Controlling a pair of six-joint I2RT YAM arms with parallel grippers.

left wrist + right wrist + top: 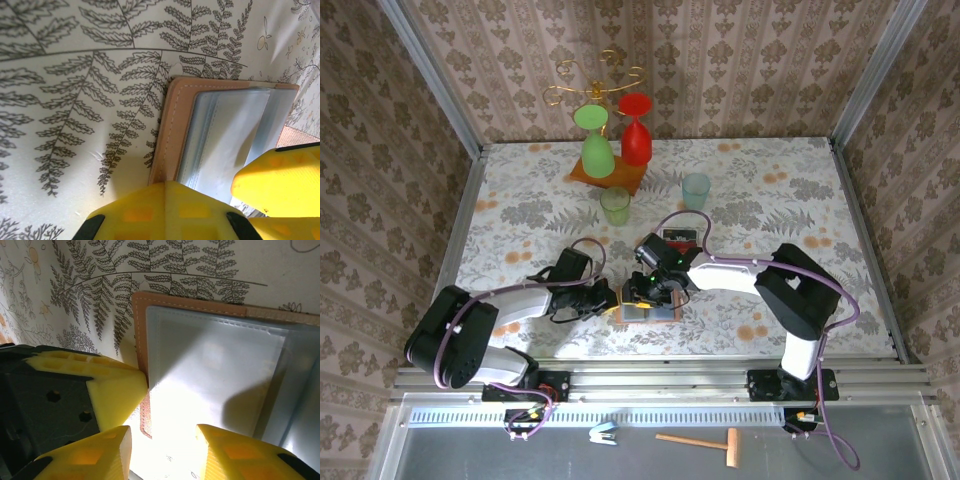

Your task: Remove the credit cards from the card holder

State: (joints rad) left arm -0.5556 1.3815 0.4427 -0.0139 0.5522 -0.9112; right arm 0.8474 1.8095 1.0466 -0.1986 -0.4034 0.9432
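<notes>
Fern-print cloth covers the table (520, 200); patterned wallpaper on three sides.

Card holder (655, 313): lies opened flat near the front edge, centre, between my two arms. Tan-brown outer skin with a pale stitched seam along the rounded border; inside, grey-blue clear sleeves, glossy and catching glare. No card visible in the sleeves from either wrist view.

Credit cards (678, 238): small flat red-and-dark stack on the table just beyond my right arm, apart from the holder.

Left gripper (614, 303): jaws closed, tips at the holder's left tan edge; whether they pinch it, cannot tell.

Right gripper (162, 432): jaws parted, nothing between them, poised over a sleeve.
</notes>
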